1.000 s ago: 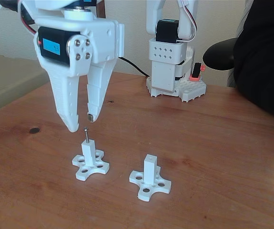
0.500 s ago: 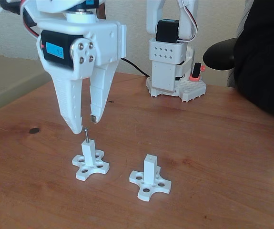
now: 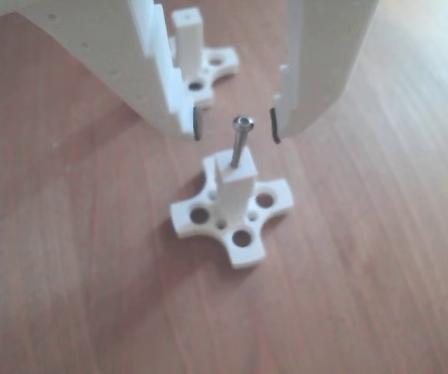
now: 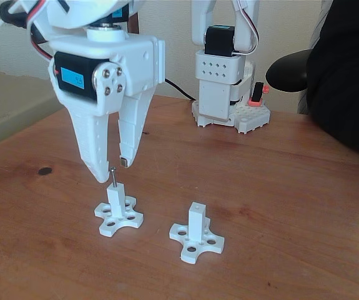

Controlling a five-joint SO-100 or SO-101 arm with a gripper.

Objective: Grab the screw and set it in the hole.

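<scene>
We note the gripper [image 4: 112,170] with fingers apart, holding nothing, hovering just above the screw [image 4: 113,177]. The screw stands upright in the hole [image 3: 232,166] of the left post [image 4: 117,201]. To its right stands a second post [image 4: 196,220], well apart.

So it's a reddish-brown wooden table [image 4: 291,206] with visible grain. Two white cross-shaped bases sit on it, each with a square post: the left base [image 4: 118,219] in the fixed view and the right base [image 4: 196,240] a bit nearer the camera, near each other but apart. Further back, the arm's white mount [image 4: 232,115] rests on the tabletop. There's a small dark spot [image 4: 45,170] on the wood at the left.
</scene>
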